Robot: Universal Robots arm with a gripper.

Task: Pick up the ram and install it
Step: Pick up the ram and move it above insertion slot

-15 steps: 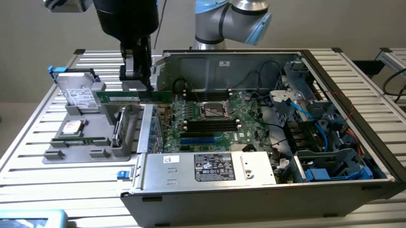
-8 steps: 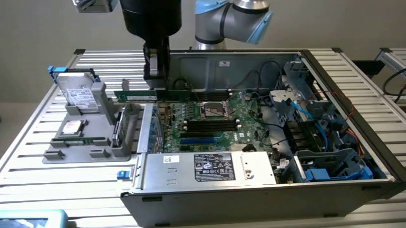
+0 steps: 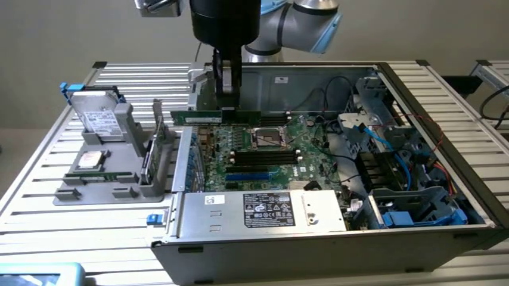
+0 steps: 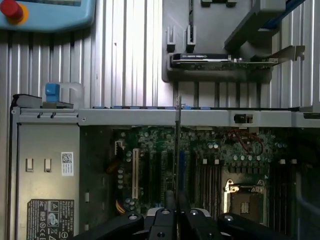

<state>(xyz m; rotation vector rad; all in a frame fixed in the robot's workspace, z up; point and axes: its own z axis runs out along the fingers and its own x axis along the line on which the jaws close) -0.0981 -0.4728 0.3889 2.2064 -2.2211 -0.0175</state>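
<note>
The ram [image 3: 208, 117] is a slim green strip, held level by its upper edge in my gripper [image 3: 228, 102], which is shut on it. It hangs above the far edge of the motherboard [image 3: 263, 152] inside the open computer case [image 3: 413, 89]. Nearer the camera on the board lie the dark memory slots [image 3: 266, 157], beside the processor socket [image 3: 269, 138]. In the wrist view the ram [image 4: 177, 145] shows edge-on as a thin line running out from my gripper [image 4: 173, 212] over the board's slots, with a blue slot [image 4: 182, 170] right beside it.
A grey holder [image 3: 99, 179] on the slatted table at the exterior view's left carries a silver hard drive [image 3: 97, 116] and an upright card [image 3: 157, 140]. The power supply [image 3: 263, 210] fills the case's front. Cables and a drive cage [image 3: 413, 205] crowd the case's right side.
</note>
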